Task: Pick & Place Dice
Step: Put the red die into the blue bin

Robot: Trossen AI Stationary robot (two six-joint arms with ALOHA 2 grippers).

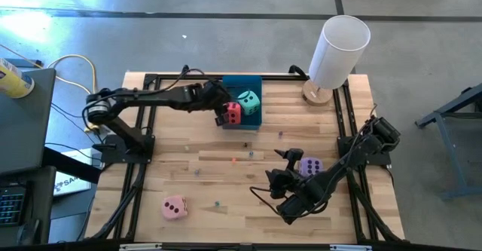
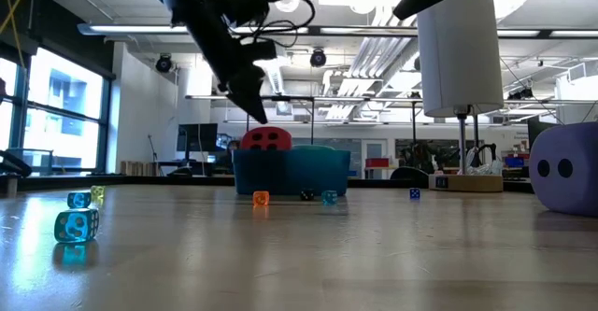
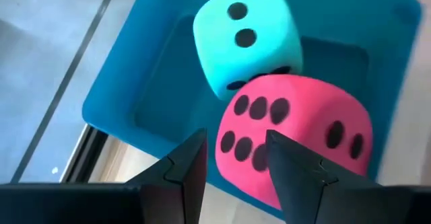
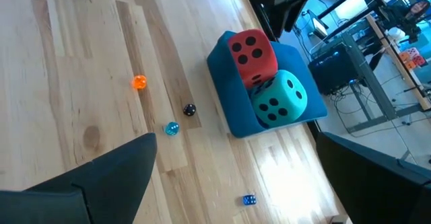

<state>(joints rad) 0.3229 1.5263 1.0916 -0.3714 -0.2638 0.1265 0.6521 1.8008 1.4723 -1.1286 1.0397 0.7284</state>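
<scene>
The red die [image 1: 234, 112] lies in the near-left part of the blue tray [image 1: 241, 84], close against the teal die [image 1: 249, 101] that lies in the tray. My left gripper [image 1: 224, 115] reaches in from the table's left and is part open above the red die. The lilac die [image 1: 311, 166] rests on the table at the right, just beside my open right gripper [image 1: 288, 159], which touches nothing. The pink die [image 1: 175, 207] sits on the table near the front left. My left gripper's two fingers are clear of the red die, which lies beyond their tips. The fingers slant down from the table's left.
A white cylinder lamp [image 1: 339, 47] on a wooden foot stands at the back right. Several small see-through dice lie scattered over the middle of the table, such as an orange one [image 4: 139, 82] and a blue one [image 4: 172, 128]. Black frame rails run along both table sides.
</scene>
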